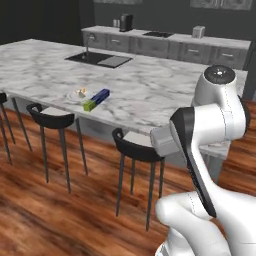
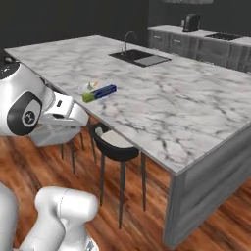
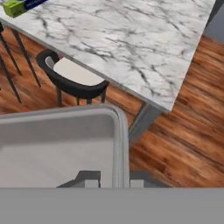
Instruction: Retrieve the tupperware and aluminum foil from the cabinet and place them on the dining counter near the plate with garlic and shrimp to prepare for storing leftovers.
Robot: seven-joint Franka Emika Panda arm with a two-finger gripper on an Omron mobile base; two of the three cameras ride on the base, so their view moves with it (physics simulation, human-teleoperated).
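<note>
Jaws of the gripper (image 3: 113, 180) sit either side of the rim of the tupperware (image 3: 57, 144), which they carry low in the hand view, off the edge of the dining counter (image 3: 131, 39). From there the drop-off spot lies toward the upper left of that frame, where the aluminum foil (image 1: 96, 99) rests beside the plate (image 1: 76, 94), its long axis slanting toward the counter's near edge. Count: one tupperware, one foil box, one plate, one arm.

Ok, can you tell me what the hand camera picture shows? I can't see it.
A clear grey tupperware is close up at the bottom, its rim between the robot's fingers. Beyond it stretches the white marble dining counter, with a black stool at its edge and the foil box's green end in the far corner.
</note>
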